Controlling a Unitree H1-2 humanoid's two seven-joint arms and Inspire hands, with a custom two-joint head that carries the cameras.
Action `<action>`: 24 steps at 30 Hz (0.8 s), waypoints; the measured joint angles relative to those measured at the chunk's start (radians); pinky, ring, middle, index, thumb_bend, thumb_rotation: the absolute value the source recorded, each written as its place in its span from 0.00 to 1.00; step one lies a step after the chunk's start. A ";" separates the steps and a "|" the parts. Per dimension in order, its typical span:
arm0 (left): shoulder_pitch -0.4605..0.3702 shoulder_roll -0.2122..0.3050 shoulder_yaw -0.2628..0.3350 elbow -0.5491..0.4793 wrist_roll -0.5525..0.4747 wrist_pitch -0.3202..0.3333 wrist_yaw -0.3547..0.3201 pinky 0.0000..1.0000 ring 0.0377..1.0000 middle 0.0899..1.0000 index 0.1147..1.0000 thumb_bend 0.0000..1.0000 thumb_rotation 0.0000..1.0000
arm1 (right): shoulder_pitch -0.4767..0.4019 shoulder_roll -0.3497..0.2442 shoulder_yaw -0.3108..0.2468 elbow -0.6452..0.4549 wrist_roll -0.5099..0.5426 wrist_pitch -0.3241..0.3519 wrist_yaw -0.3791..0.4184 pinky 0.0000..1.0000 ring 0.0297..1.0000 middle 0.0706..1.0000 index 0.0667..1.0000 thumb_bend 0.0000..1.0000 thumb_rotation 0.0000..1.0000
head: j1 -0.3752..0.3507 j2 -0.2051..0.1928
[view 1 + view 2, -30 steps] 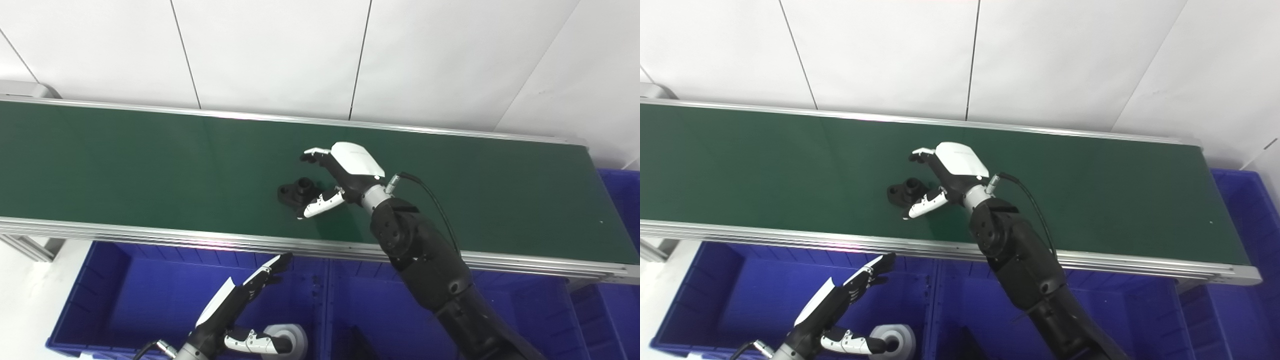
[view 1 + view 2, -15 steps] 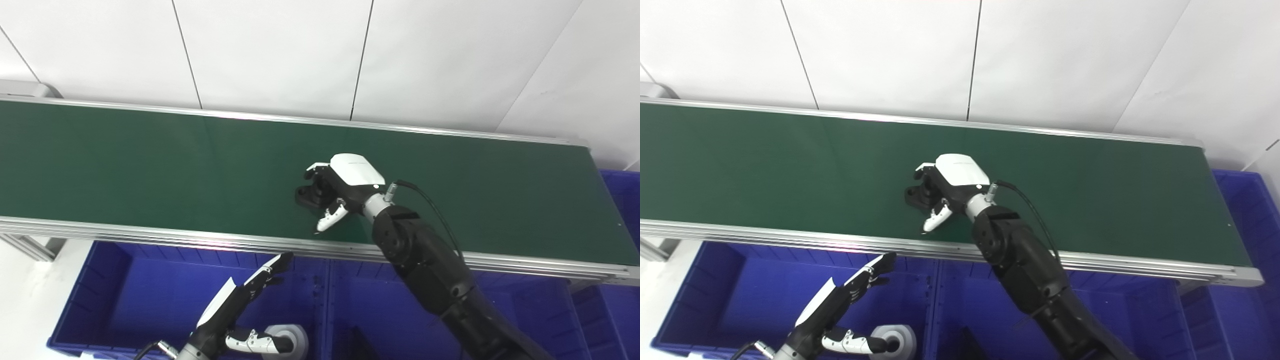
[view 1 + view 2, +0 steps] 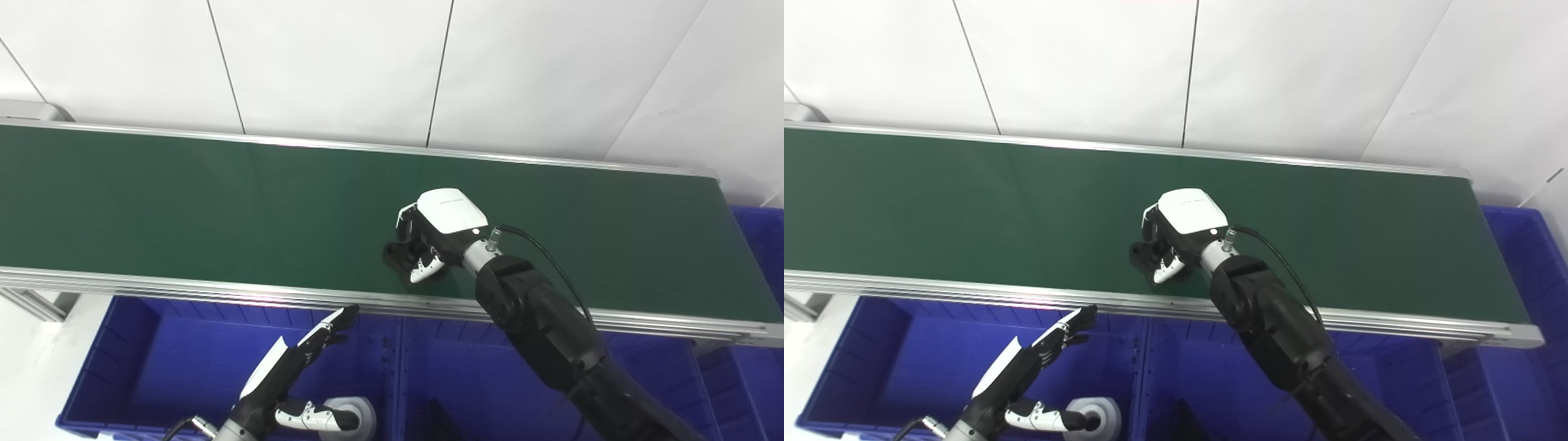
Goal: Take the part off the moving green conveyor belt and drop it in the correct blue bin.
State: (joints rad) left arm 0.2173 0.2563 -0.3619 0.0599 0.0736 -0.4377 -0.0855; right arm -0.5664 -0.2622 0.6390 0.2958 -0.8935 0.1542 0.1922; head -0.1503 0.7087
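1. Since a second ago, the right hand point(image 3: 438, 236) has travelled rightward along the green conveyor belt point(image 3: 184, 202) and drawn its fingers in; they were spread beside the black part point(image 3: 398, 257) then, and now they curl around it.
2. That black part sits on the belt close to its near edge, a little right of the middle of the belt's length. Only its left end pokes out from under the fingers, and the white fingertip point(image 3: 427, 274) of the thumb presses against its near side. Whether it has left the belt surface I cannot tell.
3. The left hand point(image 3: 294, 367) hangs low over the left blue bin point(image 3: 122, 361), below the belt's near rail, fingers straight and apart, holding nothing. It has not shifted.
4. Inside that left bin, near its right wall, lies a white roll-like object point(image 3: 1090, 416), partly covered by the left thumb.
5. A second blue bin point(image 3: 465, 386) sits just to the right of the first, partly hidden behind the dark right forearm point(image 3: 551, 343). A third blue bin point(image 3: 759, 245) shows past the belt's right end.
6. A black cable point(image 3: 551, 257) loops from the right wrist over the belt.
7. The white panelled wall point(image 3: 337, 61) rises behind the belt's far rail.
8. The right eye view shows more of the bin at the right end; the left eye view shows a grey housing point(image 3: 30, 110) at the belt's far left corner more fully.
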 measured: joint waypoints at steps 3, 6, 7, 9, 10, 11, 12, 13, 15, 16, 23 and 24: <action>0.000 0.000 0.003 -0.001 -0.004 0.000 -0.002 0.89 0.93 0.94 0.92 0.87 0.53 | 0.000 -0.016 0.001 -0.008 -0.005 -0.014 0.001 0.27 0.37 0.47 0.49 0.51 0.00 | 0.000 0.002; 0.000 0.000 0.006 -0.001 -0.005 0.000 -0.007 0.89 0.93 0.94 0.92 0.87 0.52 | 0.000 -0.026 0.002 -0.015 -0.011 -0.016 0.005 0.29 0.36 0.45 0.53 0.51 0.00 | -0.002 0.003; 0.000 0.000 0.007 -0.001 -0.006 0.000 -0.012 0.89 0.92 0.94 0.92 0.87 0.51 | 0.001 -0.028 0.002 -0.018 -0.012 -0.017 0.006 0.30 0.36 0.45 0.53 0.51 0.00 | 0.000 0.003; 0.000 -0.001 0.009 -0.001 -0.012 0.000 -0.017 0.88 0.92 0.94 0.92 0.88 0.51 | 0.001 -0.031 0.001 -0.021 -0.014 -0.017 0.008 0.29 0.35 0.45 0.53 0.51 0.00 | 0.002 0.003; 0.000 -0.001 0.011 -0.001 -0.013 0.000 -0.019 0.88 0.92 0.94 0.92 0.88 0.52 | 0.003 -0.033 0.000 -0.024 -0.017 -0.018 0.008 0.28 0.35 0.44 0.52 0.51 0.00 | 0.002 0.003; 0.000 -0.001 0.012 -0.001 -0.013 0.000 -0.021 0.88 0.92 0.94 0.92 0.88 0.52 | 0.005 -0.035 -0.002 -0.027 -0.021 -0.018 0.008 0.27 0.35 0.44 0.52 0.51 0.00 | 0.000 0.006; -0.001 -0.001 0.013 -0.001 -0.013 0.000 -0.022 0.88 0.92 0.94 0.92 0.88 0.52 | 0.009 -0.035 -0.004 -0.031 -0.023 -0.018 0.005 0.25 0.36 0.46 0.49 0.51 0.00 | 0.000 0.006; -0.001 -0.001 0.014 -0.001 -0.012 0.000 -0.023 0.88 0.92 0.94 0.92 0.88 0.52 | 0.016 -0.036 -0.010 -0.040 -0.025 -0.018 0.001 0.24 0.37 0.46 0.47 0.51 0.00 | 0.000 0.006; 0.000 -0.002 0.016 -0.001 -0.013 0.000 -0.024 0.89 0.93 0.94 0.92 0.88 0.52 | 0.039 -0.036 -0.025 -0.083 -0.024 -0.018 -0.003 0.23 0.35 0.45 0.49 0.51 0.00 | -0.003 0.009; 0.000 -0.002 0.016 -0.001 -0.013 0.000 -0.025 0.89 0.93 0.94 0.92 0.88 0.53 | 0.055 -0.036 -0.036 -0.119 -0.022 -0.017 -0.004 0.23 0.33 0.43 0.51 0.51 0.00 | -0.003 0.009; -0.001 -0.001 0.019 -0.006 -0.012 0.000 -0.036 0.90 0.94 0.95 0.93 0.86 0.52 | 0.107 -0.035 -0.118 -0.344 -0.036 -0.012 0.025 0.23 0.37 0.48 0.45 0.51 0.00 | -0.015 0.020; 0.000 -0.001 0.019 -0.006 -0.013 0.000 -0.038 0.90 0.94 0.95 0.93 0.86 0.53 | 0.113 -0.035 -0.129 -0.385 -0.041 -0.005 0.045 0.22 0.37 0.47 0.45 0.51 0.00 | -0.015 0.020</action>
State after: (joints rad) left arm 0.2176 0.2556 -0.3425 0.0541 0.0609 -0.4377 -0.1230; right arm -0.4537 -0.2969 0.5102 -0.0895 -0.9346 0.1490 0.2373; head -0.1657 0.7286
